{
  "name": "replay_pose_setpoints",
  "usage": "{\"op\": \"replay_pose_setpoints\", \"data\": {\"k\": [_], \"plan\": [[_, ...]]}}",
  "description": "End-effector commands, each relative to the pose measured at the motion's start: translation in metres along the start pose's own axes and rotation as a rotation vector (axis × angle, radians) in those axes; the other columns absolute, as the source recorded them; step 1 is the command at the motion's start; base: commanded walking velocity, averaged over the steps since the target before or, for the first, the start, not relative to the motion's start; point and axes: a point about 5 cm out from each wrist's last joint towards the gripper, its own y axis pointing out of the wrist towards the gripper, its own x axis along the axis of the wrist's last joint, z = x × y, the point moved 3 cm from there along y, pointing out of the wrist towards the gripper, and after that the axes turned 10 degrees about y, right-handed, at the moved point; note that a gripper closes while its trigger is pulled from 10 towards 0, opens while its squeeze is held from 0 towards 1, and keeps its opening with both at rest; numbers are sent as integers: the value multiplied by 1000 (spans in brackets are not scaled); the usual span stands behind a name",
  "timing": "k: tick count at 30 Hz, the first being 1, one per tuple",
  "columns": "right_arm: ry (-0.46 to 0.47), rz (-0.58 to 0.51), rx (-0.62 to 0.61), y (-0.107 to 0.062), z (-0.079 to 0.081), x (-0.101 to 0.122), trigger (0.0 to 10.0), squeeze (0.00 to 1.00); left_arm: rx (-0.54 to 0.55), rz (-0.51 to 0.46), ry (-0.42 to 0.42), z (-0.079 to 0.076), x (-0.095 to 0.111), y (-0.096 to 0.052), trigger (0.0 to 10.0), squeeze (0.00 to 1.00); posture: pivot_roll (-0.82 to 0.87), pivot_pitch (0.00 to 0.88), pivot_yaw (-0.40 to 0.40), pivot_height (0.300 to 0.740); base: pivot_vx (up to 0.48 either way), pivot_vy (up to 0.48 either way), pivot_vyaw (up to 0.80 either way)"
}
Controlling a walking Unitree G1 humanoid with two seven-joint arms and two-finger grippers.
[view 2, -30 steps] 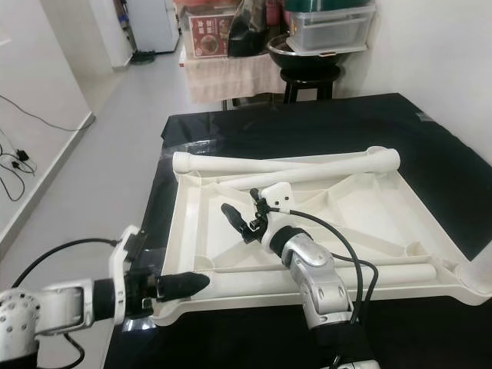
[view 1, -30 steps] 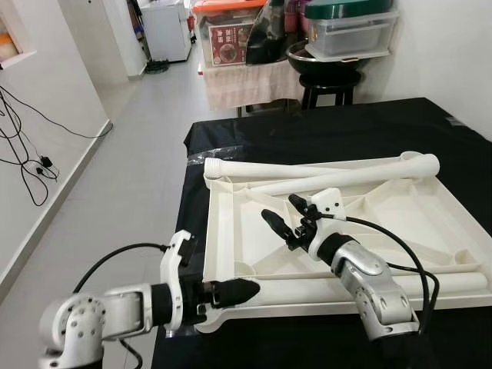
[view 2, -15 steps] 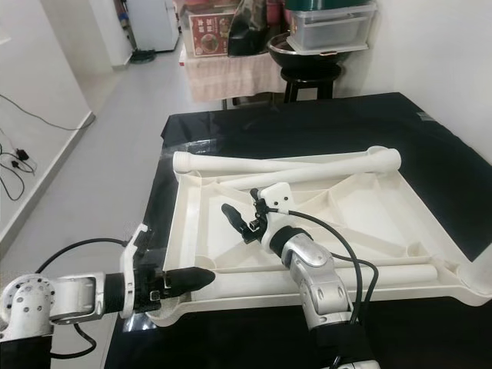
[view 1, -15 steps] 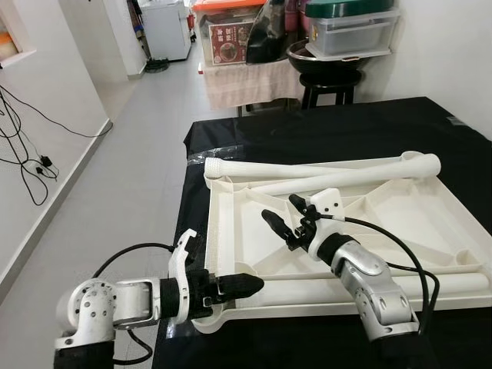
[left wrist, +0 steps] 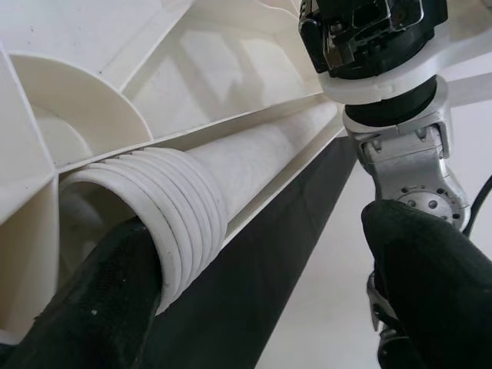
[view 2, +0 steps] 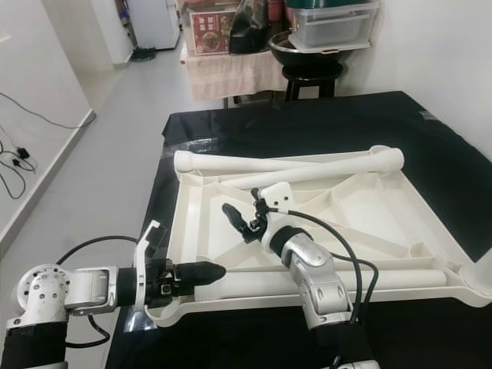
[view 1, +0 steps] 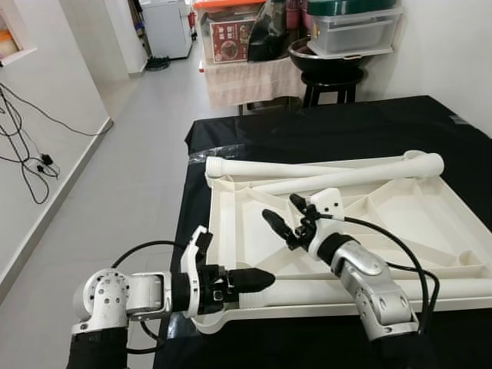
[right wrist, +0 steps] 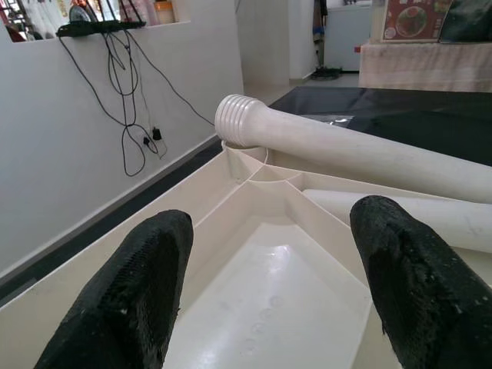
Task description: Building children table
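Tabletop [view 1: 400, 219] lies underside-up on black worktop [view 1: 369, 127], ribs and sockets exposed for fitting | left end effector [view 1: 250, 281] spread around near leg's [view 1: 323, 290] threaded end, you look set to grip | right end effector [view 1: 286, 221] spread, hovering over the ribs.

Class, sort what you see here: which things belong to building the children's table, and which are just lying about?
Job: upturned tabletop; near leg at the left gripper; two far legs; right gripper.
Lying about: storage bins; stool; wall cables.

Cream-white tabletop [view 1: 400, 207]; cream-white legs [view 1: 307, 168]; plain black cloth [view 1: 323, 127]; black fingers [left wrist: 100, 307]; silver arms [view 1: 373, 288].
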Motion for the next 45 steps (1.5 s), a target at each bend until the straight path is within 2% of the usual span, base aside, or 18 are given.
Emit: {"op": "replay_pose_setpoints", "data": {"k": [1, 10, 14, 19, 20, 21, 22, 23, 24, 32, 45], "plan": [[-10, -13, 12, 3, 4, 2, 10000, 0, -86, 2, -20, -10, 0, 4, 10000, 0, -66, 13, 75, 740, 0, 0, 0], [-10, -17, 12, 4, 5, 3, 10000, 0, -112, -18, -74, -8, 0, 7, 10000, 0, -65, 15, 76, 740, 0, 0, 0], [-10, -20, 10, 4, 5, 4, 10000, 0, -170, -25, -91, -14, 2, 9, 10000, 0, -67, 15, 75, 740, 0, 0, 0], [-11, -21, 9, 4, 4, 4, 10000, 0, -198, 9, -90, -21, -6, 13, 10000, 0, -70, 18, 72, 740, 0, 0, 0], [-12, -21, 9, 4, 4, 4, 10000, 0, -199, 13, -93, -21, -7, 14, 9098, 0, -72, 20, 70, 740, 0, 0, 0], [-12, -21, 9, 4, 4, 4, 10000, 0, -199, 13, -93, -21, -7, 14, 9098, 0, -72, 20, 70, 740, 0, 0, 0], [-13, -21, 9, 3, 4, 5, 10000, 0, -202, 15, -100, -22, -8, 15, 6039, 0, -75, 21, 73, 740, 0, 0, 0], [-13, -21, 9, 3, 4, 5, 10000, 0, -202, 15, -100, -22, -8, 15, 6039, 0, -75, 21, 73, 740, 0, 0, 0], [-15, -22, 8, 3, 4, 5, 10000, 0, -206, 20, -105, -22, -10, 16, 0, 0, -77, 22, 73, 740, 0, 0, 0], [-18, -28, 2, 3, 3, 7, 10000, 0, -209, 30, -113, -23, -12, 22, 0, 0, -84, 20, 77, 740, 0, 0, 0], [-10, -45, 4, 5, 4, 10, 10000, 0, -184, 20, -97, -20, -12, 20, 0, 0, -82, 13, 75, 740, 0, 0, 0]]}}
